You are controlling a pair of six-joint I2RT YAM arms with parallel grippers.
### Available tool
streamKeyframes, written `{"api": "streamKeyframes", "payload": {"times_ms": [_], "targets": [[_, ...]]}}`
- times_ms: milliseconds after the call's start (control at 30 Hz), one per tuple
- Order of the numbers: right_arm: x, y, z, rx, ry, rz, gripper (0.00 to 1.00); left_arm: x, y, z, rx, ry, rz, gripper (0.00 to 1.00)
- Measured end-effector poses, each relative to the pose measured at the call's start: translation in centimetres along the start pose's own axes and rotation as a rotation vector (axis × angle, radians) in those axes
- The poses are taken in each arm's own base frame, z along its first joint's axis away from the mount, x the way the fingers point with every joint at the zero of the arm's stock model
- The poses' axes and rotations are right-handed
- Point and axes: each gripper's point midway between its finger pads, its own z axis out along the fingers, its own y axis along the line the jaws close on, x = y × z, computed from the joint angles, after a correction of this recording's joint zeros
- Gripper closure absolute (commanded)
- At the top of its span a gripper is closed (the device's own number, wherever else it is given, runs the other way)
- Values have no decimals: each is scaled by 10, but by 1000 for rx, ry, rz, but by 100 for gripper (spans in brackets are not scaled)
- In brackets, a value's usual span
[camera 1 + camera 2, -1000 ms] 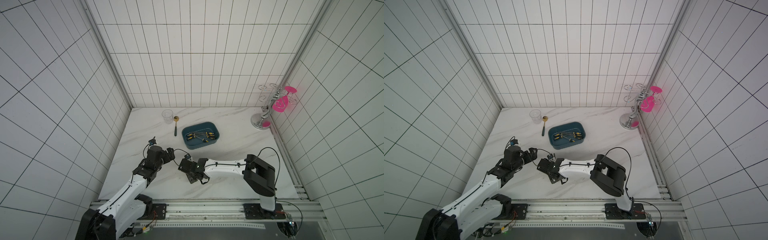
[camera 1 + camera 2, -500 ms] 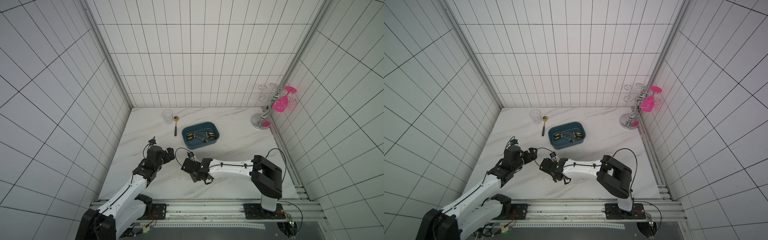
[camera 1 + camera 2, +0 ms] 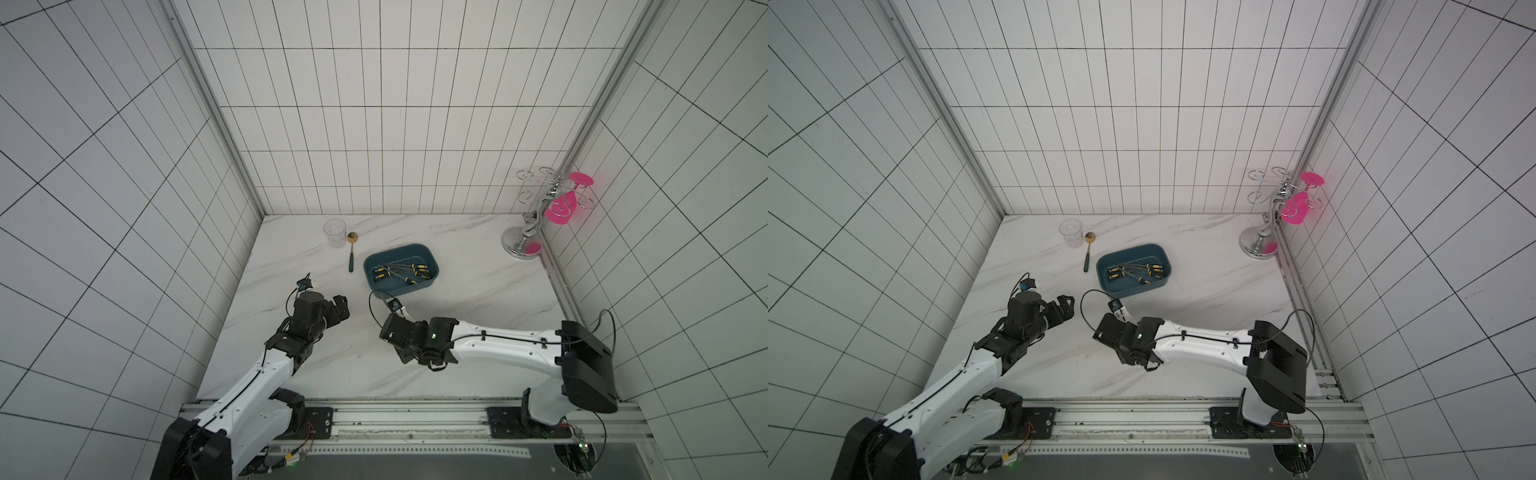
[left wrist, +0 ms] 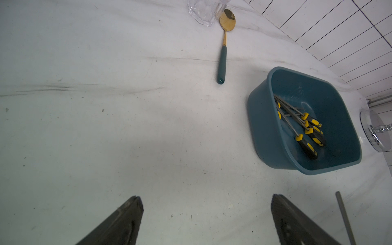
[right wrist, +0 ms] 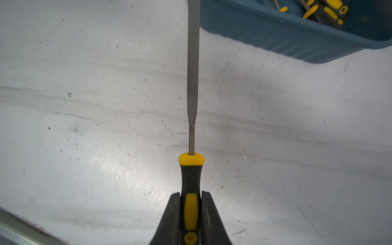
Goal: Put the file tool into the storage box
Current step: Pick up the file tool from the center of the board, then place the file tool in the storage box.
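Now, your right gripper (image 5: 191, 194) is clenched on the file tool (image 5: 192, 118) by its handle, with the storage box (image 3: 402, 290) near at twelve o'clock. Expect it to be light and stiff; the rubbery handle should grip better than the steel.

Your right pincer (image 5: 191, 196) is clamped on the file (image 5: 192, 101) at its black-and-yellow handle, one finger on each side. The grey shaft runs straight out across the scuffed table (image 5: 84, 106), tip out of frame. The box (image 5: 275, 36) sits just beside the shaft, with other files (image 5: 324, 11) inside.

Open tabletop (image 3: 478, 307) reaches the storage box (image 3: 415, 286) (files (image 3: 401, 272) inside).
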Motion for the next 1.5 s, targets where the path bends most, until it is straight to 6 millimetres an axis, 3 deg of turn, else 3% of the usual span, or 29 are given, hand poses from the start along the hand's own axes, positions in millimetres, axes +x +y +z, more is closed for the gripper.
{"api": "streamKeyframes", "payload": {"times_ms": [200, 367, 567, 733, 900, 1200, 1500], "targets": [[-13, -14, -30, -22, -102, -94, 100, -1, -2, -2, 10, -4, -2, 2], [-35, -33, -36, -32, -165, -145, 100, -1, -3, -2, 14, -1, -3, 1], [-55, -53, -23, -14, -191, -267, 100, -1, -4, -3, 21, -3, -3, 1], [-54, -57, 2, -9, -135, -405, 100, -2, -4, -5, 24, -6, -3, 2], [-58, -76, 21, -39, -90, -444, 100, -3, -4, -5, 23, -9, -5, 1], [-93, -100, 33, -49, -109, -497, 100, -3, -3, -5, 22, -9, -6, 2], [-121, -116, 62, -32, -77, -583, 97, -3, -3, -5, 22, -9, -6, 2]]}}
